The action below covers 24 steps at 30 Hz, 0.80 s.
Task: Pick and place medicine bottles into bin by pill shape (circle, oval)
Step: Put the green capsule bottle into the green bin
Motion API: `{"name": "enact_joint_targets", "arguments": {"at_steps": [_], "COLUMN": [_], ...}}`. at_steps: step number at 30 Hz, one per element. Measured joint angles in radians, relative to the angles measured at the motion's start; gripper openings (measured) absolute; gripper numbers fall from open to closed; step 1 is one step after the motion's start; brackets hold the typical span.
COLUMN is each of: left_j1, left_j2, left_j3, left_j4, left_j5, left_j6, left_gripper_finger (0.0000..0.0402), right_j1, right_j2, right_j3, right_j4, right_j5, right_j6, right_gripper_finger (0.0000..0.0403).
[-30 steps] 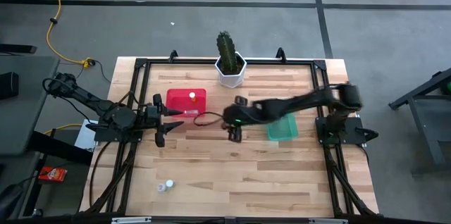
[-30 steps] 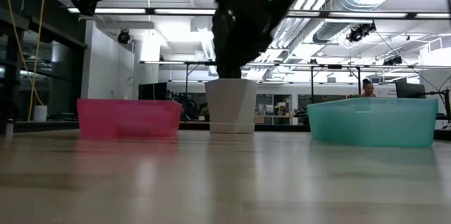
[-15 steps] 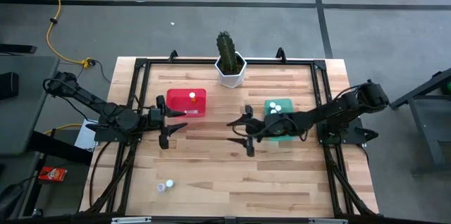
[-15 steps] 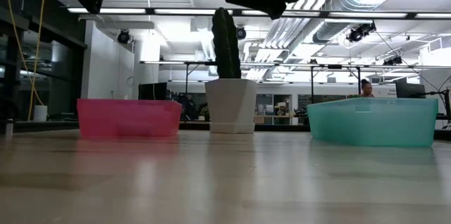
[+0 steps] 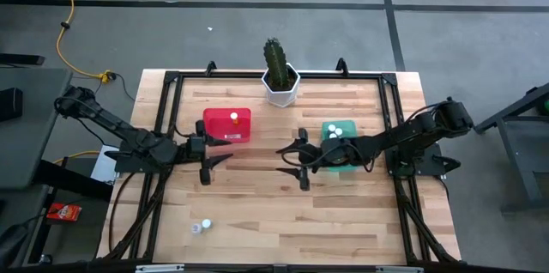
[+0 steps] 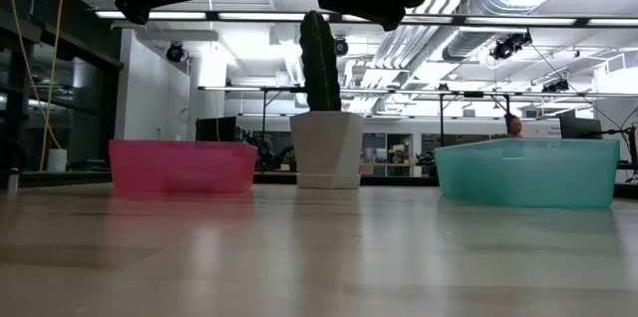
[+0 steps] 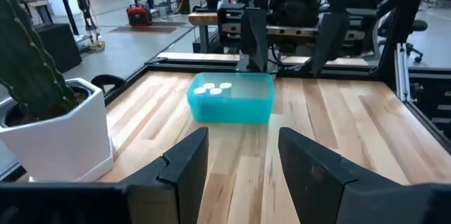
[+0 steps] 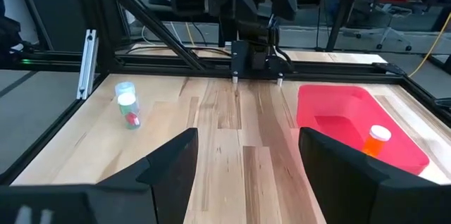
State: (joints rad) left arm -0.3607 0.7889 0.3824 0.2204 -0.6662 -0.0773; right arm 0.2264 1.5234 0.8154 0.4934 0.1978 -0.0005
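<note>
Medicine bottles are spread over three spots: white caps (image 5: 336,129) are seen in the teal bin (image 5: 353,162), one orange bottle (image 5: 233,118) sits in the red bin (image 5: 214,127), and two last clear bottles (image 5: 202,226) w/ white caps lie loose on the wooden table (image 5: 283,213), well apart from both bins, near the front-left edge. Approx. one sec. ago the right arm was stretched over the table centre; it has since been drawn back, and the right gripper (image 5: 292,160) is now held just beside the teal bin on its left, jaws spread wide, nothing gripped. The left gripper (image 5: 215,154) has been eased slightly toward the table centre; it is held just in front of the red bin, jaws also wide apart and empty. From this it is judged that a drop-off has just been finished and sorting is nearly done, w/ the two loose bottles left to fetch. They lie on the left arm's side, so that arm is prob. better placed. A white cactus pot (image 5: 280,84) stands at the back, clear of the work.
</note>
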Motion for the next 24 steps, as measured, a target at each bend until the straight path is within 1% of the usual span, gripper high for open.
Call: {"name": "enact_joint_targets", "arguments": {"at_steps": [2,4,6,8,11,13,18,21,24], "left_j1": [0.0,0.0,-0.004,-0.025,-0.077,-0.122,-0.255,-0.336,-0.404], "left_j2": [0.007,0.018,0.036,0.069,0.127,0.177,0.329,0.436,0.541], "left_j3": [0.0,0.015,0.051,0.104,0.192,0.263,0.44,0.52,0.565], "left_j4": [0.022,0.022,-0.023,-0.08,-0.21,-0.329,-0.638,-0.741,-0.803], "left_j5": [0.018,0.075,0.121,0.141,0.131,0.133,0.168,0.209,0.239], "left_j6": [-0.041,-0.073,-0.092,-0.112,-0.149,-0.197,-0.415,-0.512,-0.577], "left_gripper_finger": [0.0163,0.0163,0.0163,0.0163,0.0163,0.0163,0.0163,0.0163,0.0163], "right_j1": [0.0,0.0,0.0,-0.001,-0.001,-0.001,-0.002,-0.002,-0.002], "right_j2": [0.0,0.0,0.0,0.0,0.001,0.001,0.001,0.001,0.001], "right_j3": [0.0,0.0,0.0,0.0,0.0,0.0,0.0,0.0,0.0], "right_j4": [-0.003,-0.003,-0.003,-0.005,-0.011,-0.02,-0.043,-0.048,-0.049], "right_j5": [0.0,0.0,-0.001,-0.001,-0.001,-0.001,-0.005,-0.005,-0.005], "right_j6": [0.0,0.0,0.0,0.0,0.0,0.0,0.0,0.0,0.001], "right_gripper_finger": [0.024,0.024,0.024,0.024,0.024,0.024,0.024,0.024,0.024]}}
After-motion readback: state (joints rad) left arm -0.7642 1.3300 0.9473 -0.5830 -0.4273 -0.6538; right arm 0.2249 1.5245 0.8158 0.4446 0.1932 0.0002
